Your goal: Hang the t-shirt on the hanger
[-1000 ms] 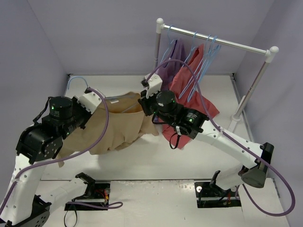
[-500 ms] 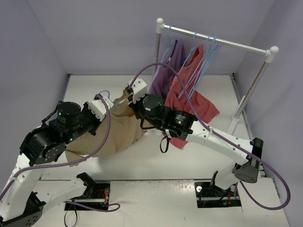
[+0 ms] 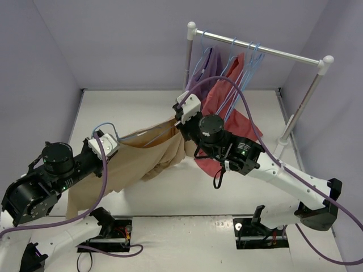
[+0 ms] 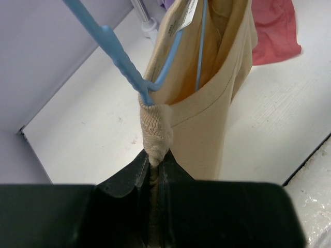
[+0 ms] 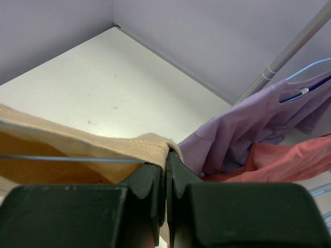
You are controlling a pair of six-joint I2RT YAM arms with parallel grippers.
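Over the table [image 3: 142, 107], stretching the t-shirt [image 3: 142, 161] neck wider than before between left hand [image 4: 154, 161] and right hand [image 5: 166, 161], both clamped on collar; hanger [image 4: 120, 58] inside, likely seating.

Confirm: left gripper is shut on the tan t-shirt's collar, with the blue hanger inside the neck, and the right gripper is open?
Not quite: the right gripper is also shut on the tan t-shirt collar, as the right wrist view shows. The rest stands.
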